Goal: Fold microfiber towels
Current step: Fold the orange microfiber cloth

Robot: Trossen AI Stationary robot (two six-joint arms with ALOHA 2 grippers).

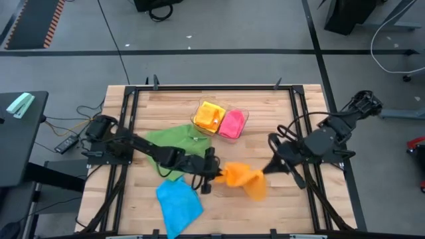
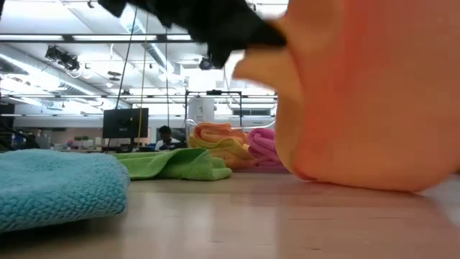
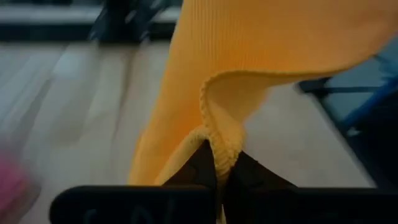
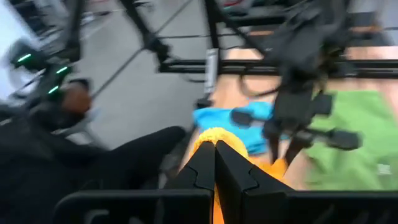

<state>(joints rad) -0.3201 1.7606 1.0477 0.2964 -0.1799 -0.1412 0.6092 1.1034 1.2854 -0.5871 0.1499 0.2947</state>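
An orange towel (image 1: 243, 178) hangs between my two grippers over the table's near middle. My left gripper (image 1: 220, 175) is shut on its left end, my right gripper (image 1: 265, 170) on its right end. In the low view the orange towel (image 2: 359, 93) fills the right side, with the left gripper (image 2: 223, 29) dark above it. A green towel (image 1: 174, 142) lies crumpled on the table under my left arm. A blue towel (image 1: 178, 203) lies flat near the front edge. My left gripper pinches a hemmed edge (image 3: 214, 140) of the orange towel between its two fingers; the edge is bunched there. The fingers come from the table's left, slanting slightly down. The cloth rises and spreads away from them. My right gripper pinches a small bunch of the orange towel (image 4: 211, 135) at its fingertips, coming from the table's right and slanting slightly down. The towel sags between the two grippers, and its lower part (image 2: 345, 180) hangs down to about the table top.
A clear tray (image 1: 244, 114) at the far middle holds folded yellow-orange (image 1: 209, 117) and pink (image 1: 231, 124) towels. Black frame rails (image 1: 126, 126) run along the table's left and right sides. Bare wood lies at the near right.
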